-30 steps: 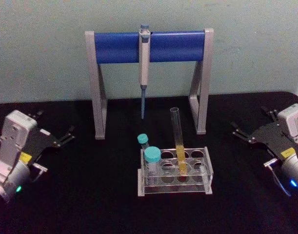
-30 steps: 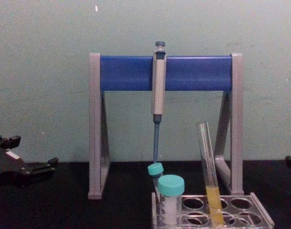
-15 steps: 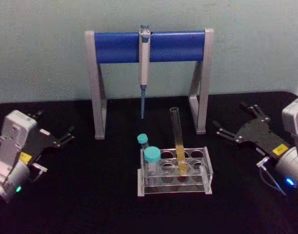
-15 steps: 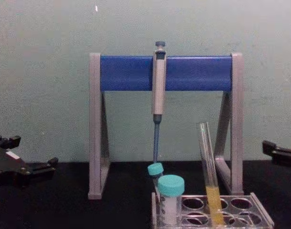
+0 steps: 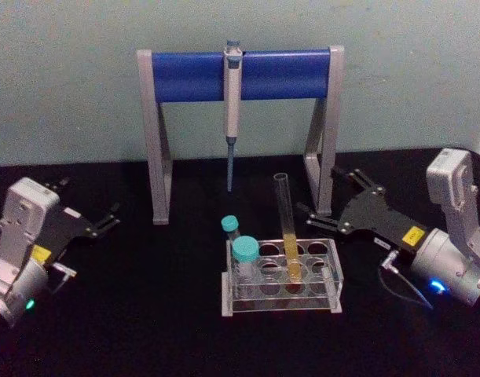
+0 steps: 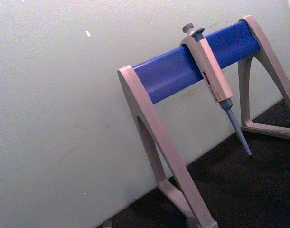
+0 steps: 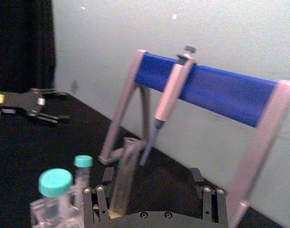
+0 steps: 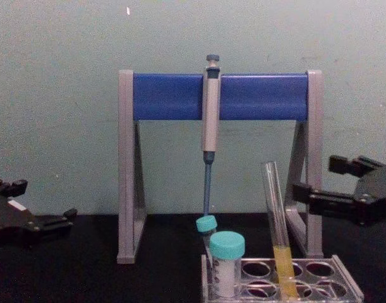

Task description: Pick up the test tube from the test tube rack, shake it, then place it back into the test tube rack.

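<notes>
Plainly, the test tube (image 5: pixel 287 224) stood in a hole of the test tube rack (image 5: pixel 335 276), leaning a little. Its open mouth was high above the rack and its yellow liquid sat low among the holes. We could not tell for sure which row held it; probably the middle one. Nothing gripped it, so we judged the pick-up not yet made.

At the rack's left end stood two teal-capped tubes (image 5: pixel 245 251), which left the glass free on its right side. That suited the right gripper (image 5: pixel 318 191), which hung just right of the rack and above it, level with the tube's bare upper part. Its claw was spread wide and aimed at the glass. In the right wrist view we saw the tube framed between the two fingers (image 7: pixel 95 203), a sign the approach was lined up.

Behind the rack rose the pipette stand (image 5: pixel 192 76) with its pipette (image 5: pixel 232 102). Well left of the rack, the left gripper (image 5: pixel 90 196) rested low with its claw apart, idle and out of the way.
</notes>
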`<state>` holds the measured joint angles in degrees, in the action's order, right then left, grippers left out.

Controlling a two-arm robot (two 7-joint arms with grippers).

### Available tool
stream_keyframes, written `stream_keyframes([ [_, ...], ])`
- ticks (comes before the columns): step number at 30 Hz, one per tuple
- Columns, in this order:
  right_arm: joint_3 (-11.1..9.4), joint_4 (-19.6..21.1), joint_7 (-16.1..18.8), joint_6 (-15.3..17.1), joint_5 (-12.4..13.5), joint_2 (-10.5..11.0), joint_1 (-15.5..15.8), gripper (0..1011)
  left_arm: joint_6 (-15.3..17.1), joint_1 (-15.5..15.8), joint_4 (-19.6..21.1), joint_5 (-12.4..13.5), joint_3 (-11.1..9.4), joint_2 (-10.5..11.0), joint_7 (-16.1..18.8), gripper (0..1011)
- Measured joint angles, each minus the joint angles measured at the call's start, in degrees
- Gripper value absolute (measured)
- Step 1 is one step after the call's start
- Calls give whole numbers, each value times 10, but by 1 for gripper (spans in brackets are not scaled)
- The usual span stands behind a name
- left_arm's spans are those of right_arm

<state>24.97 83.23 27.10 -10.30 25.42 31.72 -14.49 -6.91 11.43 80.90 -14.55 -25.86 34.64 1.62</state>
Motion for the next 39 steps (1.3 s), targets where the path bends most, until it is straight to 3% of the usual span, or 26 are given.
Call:
stream_keyframes([
  [8, 8, -16, 50, 32, 15, -19, -24, 1000, 0, 0, 0, 0, 0, 0, 0, 1001],
  [14, 12, -26, 64, 58, 15, -29, -36, 1000, 0, 0, 0, 0, 0, 0, 0, 1001],
  [26, 21, -35, 62, 107, 3, -38, -53, 1000, 0, 0, 0, 0, 0, 0, 0, 1001],
  [39, 18, -37, 54, 129, 11, -43, -54, 1000, 0, 0, 0, 0, 0, 0, 0, 1001],
])
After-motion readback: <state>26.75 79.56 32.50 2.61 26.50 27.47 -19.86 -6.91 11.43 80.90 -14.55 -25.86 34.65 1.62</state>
